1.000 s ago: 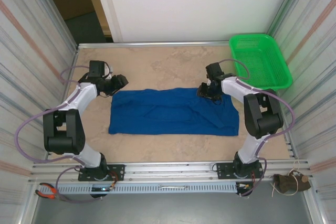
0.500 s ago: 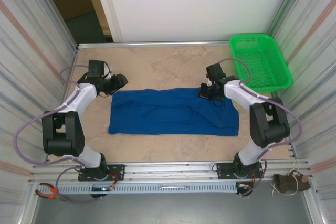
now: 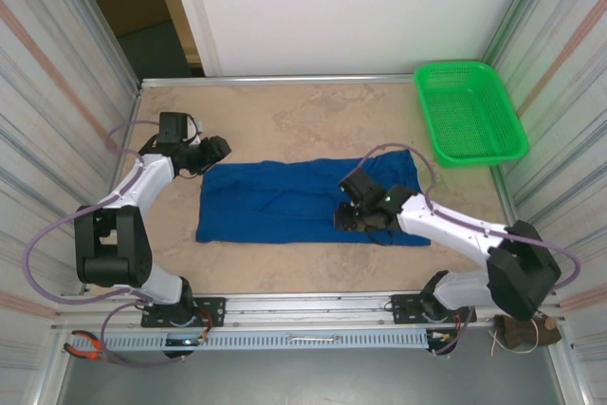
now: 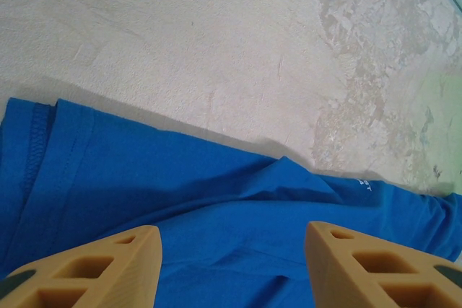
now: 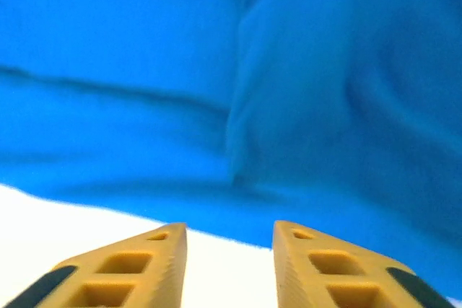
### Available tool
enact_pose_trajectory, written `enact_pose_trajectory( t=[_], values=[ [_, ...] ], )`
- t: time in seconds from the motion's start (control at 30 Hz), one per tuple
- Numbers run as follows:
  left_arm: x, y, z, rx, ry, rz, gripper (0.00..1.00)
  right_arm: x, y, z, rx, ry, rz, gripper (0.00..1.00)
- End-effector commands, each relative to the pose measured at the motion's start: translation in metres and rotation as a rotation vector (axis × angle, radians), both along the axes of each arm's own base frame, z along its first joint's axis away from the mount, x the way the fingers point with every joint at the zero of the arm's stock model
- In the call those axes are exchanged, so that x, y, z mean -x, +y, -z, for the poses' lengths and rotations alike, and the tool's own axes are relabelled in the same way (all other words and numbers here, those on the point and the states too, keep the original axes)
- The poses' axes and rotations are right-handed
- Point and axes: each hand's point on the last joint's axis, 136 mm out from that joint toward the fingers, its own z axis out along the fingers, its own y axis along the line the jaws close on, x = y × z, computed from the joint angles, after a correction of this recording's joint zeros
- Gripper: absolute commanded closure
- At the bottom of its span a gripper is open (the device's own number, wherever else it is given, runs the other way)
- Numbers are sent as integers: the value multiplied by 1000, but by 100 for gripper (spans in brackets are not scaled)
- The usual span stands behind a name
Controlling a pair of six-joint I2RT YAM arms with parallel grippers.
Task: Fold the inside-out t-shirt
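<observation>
Entry, one t-shirt [image 3: 275, 201], blue: it is being kept flat as a long band across the middle of the table [image 3: 285, 120], and its place and outline are being seen much as they were a second ago. Entry, the left gripper [image 3: 220, 149]: it is being held just over the t-shirt's far left corner, at the same station as before. In the left wrist view its jaws are being kept wide apart with nothing between them and blue cloth lying below. Entry, the right gripper [image 3: 346, 220]: it is being shown at a new station. A second ago it was being held at the t-shirt's far right edge; now it is being carried low over the near edge, right of the middle, with its arm being stretched across the t-shirt's right end. In the right wrist view its fingers [image 5: 141, 272] are being held apart, and nothing is being gripped between them, above the line where cloth meets table. Entry, one green basket [image 3: 469, 111]: it is being left at the far right corner, well apart from the t-shirt, unmoved.
</observation>
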Motion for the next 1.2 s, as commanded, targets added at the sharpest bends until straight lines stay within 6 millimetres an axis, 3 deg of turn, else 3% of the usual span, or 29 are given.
enact_pose_trajectory(
  t=[0.0, 0.1, 0.23, 0.37, 0.5, 0.6, 0.7, 0.8, 0.97, 1.07, 1.17],
  values=[
    [3, 1, -12, -2, -34, -5, 45, -6, -29, -28, 15, -101, 162, 57],
    [1, 2, -11, -3, -30, -7, 45, -29, -56, -37, -22, -114, 248, 57],
    [2, 0, -9, 4, -22, -5, 45, -48, -84, -27, 35, -96, 312, 57],
    [5, 0, -8, 6, -20, -7, 45, -55, -88, -1, 63, -50, 308, 75],
    [8, -1, -12, 6, -26, -2, 45, -39, -88, 34, 97, 41, 286, 96],
    [9, 1, -16, 0, -35, -1, 45, -18, -91, 49, 102, 81, 289, 96],
    [8, 1, -17, -5, -36, 5, 44, -8, -93, 49, 76, 91, 298, 95],
    [10, 2, -14, -22, -28, 10, 44, -17, -87, 26, 34, 39, 286, 94],
    [12, 19, 6, -80, 7, -31, 44, -51, -60, -14, -53, -49, 239, 92],
    [0, 36, 17, -97, 50, -48, 45, -76, -36, -17, -98, -60, 204, 92],
    [-17, 48, 25, -155, 81, -25, 50, -92, -25, 2, -83, -35, 201, 92]
  ],
)
